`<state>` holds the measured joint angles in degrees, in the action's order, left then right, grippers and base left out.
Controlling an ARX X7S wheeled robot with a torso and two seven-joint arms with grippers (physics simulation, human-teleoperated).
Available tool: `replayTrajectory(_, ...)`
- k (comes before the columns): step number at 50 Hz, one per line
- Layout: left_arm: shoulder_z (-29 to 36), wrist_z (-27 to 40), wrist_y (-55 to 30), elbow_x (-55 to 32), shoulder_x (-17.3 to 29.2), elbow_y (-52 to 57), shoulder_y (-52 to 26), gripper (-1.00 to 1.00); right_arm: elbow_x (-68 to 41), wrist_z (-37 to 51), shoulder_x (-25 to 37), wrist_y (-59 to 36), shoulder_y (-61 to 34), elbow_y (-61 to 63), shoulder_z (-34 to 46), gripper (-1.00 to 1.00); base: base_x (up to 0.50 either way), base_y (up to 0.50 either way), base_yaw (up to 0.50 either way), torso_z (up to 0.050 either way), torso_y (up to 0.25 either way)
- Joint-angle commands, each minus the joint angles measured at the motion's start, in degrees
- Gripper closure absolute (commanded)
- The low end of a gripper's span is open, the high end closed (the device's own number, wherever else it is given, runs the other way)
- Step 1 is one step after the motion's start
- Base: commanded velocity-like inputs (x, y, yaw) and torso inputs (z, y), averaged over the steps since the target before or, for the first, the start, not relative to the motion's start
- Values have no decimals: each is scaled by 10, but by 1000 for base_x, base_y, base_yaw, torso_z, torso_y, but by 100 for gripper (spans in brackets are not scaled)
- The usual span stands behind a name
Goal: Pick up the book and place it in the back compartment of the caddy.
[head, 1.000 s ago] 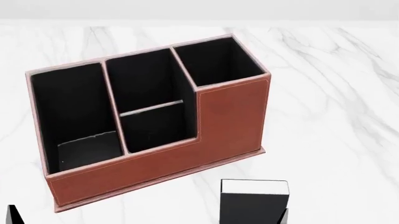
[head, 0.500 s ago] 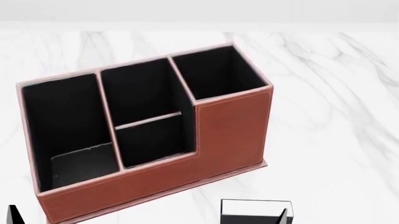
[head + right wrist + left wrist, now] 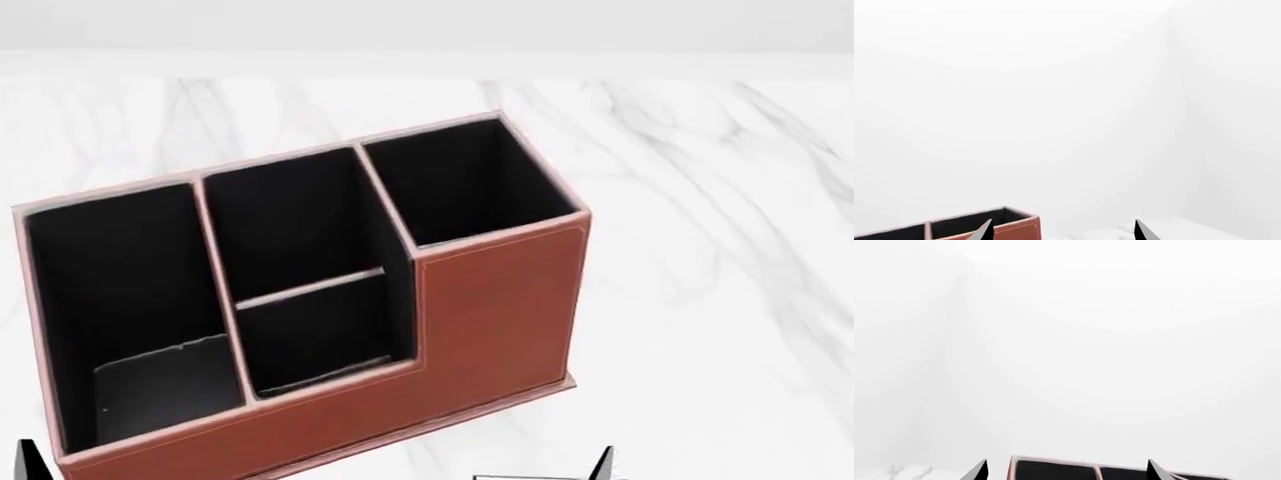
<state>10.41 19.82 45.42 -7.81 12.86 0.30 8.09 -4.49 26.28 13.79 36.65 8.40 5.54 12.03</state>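
Caddy [image 3: 494,300] ahead of our right jaws [image 3: 1062,231], spread apart; left jaws [image 3: 1066,471] likewise. Book [image 3: 534,477] barely showing: we are risking a blind, missed grasp.

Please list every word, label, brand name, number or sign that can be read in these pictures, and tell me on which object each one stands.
There are none.
The caddy shows only plain reddish-brown walls, pale stitching and black lining.
The book shows only a thin white sliver at the head view's lower edge, without print.
The marble table has grey veins only.
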Motion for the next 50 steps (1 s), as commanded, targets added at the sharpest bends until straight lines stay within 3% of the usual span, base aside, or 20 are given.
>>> replayTrajectory(1, 2, 3, 0, 0, 1, 0, 0, -100, 0, 2, 2, 0, -1, -1, 2, -100, 129, 0, 0, 0, 0)
replayTrajectory(34, 6, 15, 2, 14, -1, -8, 0, -100, -3, 5, 8, 3, -5, -7, 13, -100, 27, 0, 0, 0, 0)
replayTrajectory(43, 11, 22, -48, 38, -9, -42, -34, -100, 2, 11, 7, 5, -7, -9, 11, -100, 0, 0, 0, 0, 0)
replayTrajectory(45, 17, 5, -57, 35, 6, -46, -48, -100, 3, 11, 8, 7, -7, -8, 11, -100, 0, 0, 0, 0, 0)
replayTrajectory(46, 5, -12, -97, -8, 47, -2, -50, -100, 3, 12, 8, 7, -6, -8, 11, -100, 0, 0, 0, 0, 0)
replayTrajectory(47, 2, -14, -115, 6, 63, 16, -56, -100, 4, 13, 8, 8, -6, -8, 11, -100, 0, 0, 0, 0, 0)
replayTrajectory(48, 2, -19, -130, -29, 64, 22, -57, -100, 3, 13, 8, 11, -6, -8, 10, -100, 0, 0, 0, 0, 0)
replayTrajectory(50, -3, -8, -137, -10, 62, 3, -68, -100, 2, 13, 8, 11, -7, -9, 11, -100, 0, 0, 0, 0, 0)
